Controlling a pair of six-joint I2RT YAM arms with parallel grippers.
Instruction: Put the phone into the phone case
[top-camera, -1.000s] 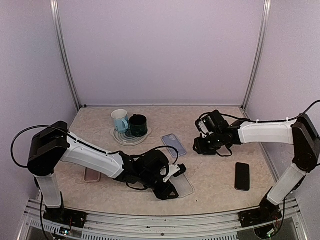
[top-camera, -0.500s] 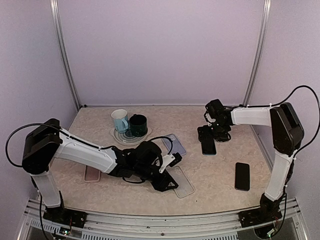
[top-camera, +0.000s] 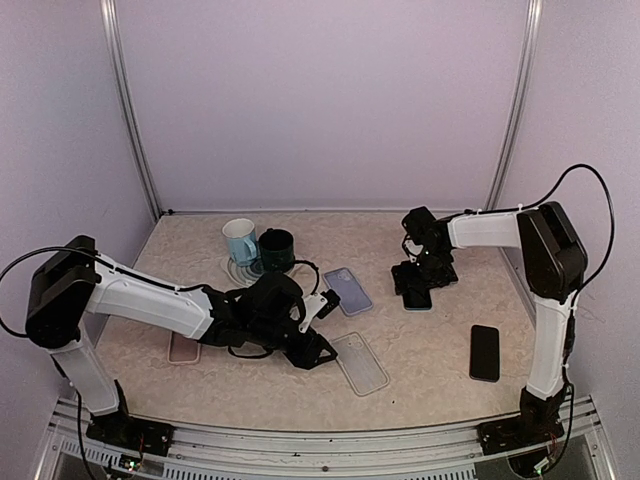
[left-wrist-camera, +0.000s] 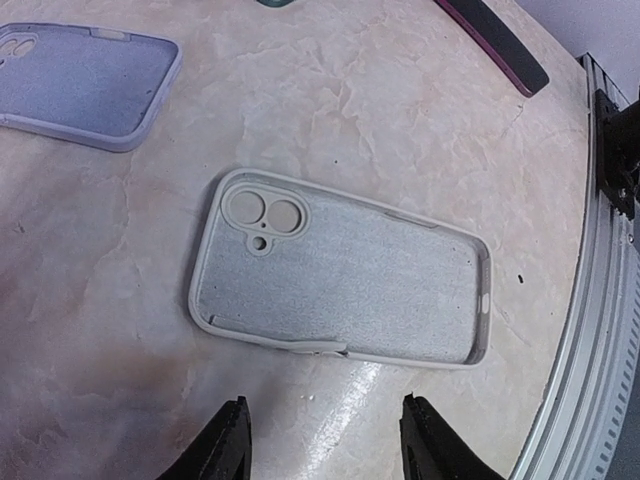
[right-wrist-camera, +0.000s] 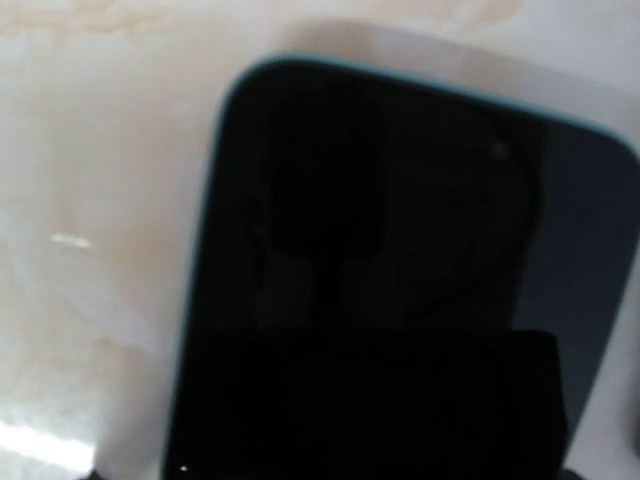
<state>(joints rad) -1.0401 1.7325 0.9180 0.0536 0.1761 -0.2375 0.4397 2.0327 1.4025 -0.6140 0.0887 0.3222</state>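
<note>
Left gripper (left-wrist-camera: 325, 405) hangs parted beside the phone case (left-wrist-camera: 340, 285). Right gripper (top-camera: 418, 278) sits over the far phone (right-wrist-camera: 400, 250); I cannot tell its spread.

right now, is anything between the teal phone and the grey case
Nothing visible lies between the teal phone and the grey case. The purple case sits off to one side of that path, and the left gripper hangs open beside the grey case.

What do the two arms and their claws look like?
The left arm and right arm both have white shells on the long links and black joints. A thin black cable loops beside each. The left claw and right claw are black, with two fingers.
</note>
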